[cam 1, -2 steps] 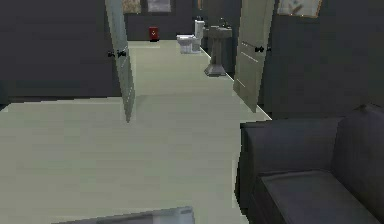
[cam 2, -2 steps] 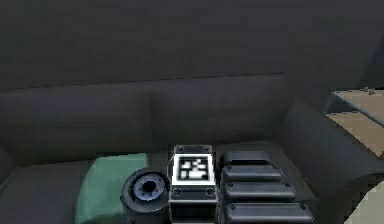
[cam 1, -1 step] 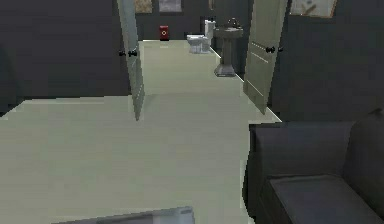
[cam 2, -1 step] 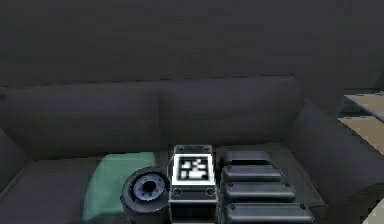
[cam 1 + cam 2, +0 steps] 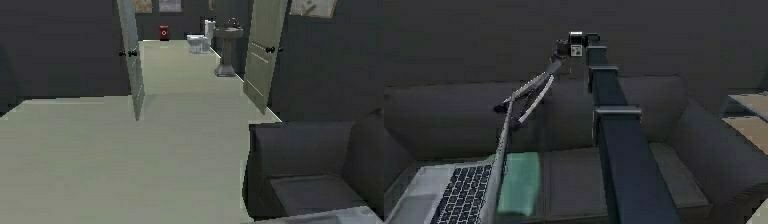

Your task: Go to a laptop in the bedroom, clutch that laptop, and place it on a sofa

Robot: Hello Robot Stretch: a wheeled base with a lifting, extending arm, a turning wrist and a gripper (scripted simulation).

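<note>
Since the laptop (image 5: 450, 190) is apparently held, though whether it is up above the sofa (image 5: 684, 125) seat or resting on it cannot be told, the tool (image 5: 509, 112) should be setting it down gently if it is still up, and letting go, avoiding dragging it.

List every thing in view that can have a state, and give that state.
laptop: lid open, apparently held; whether up above the sofa seat or resting on it cannot be told.
forward view's left door: swung open.
forward view's right door: swung open.
arm: extended out over the sofa.
claw: by the laptop's raised lid; apparently holding the laptop.
toilet: lid too small to judge.
</note>
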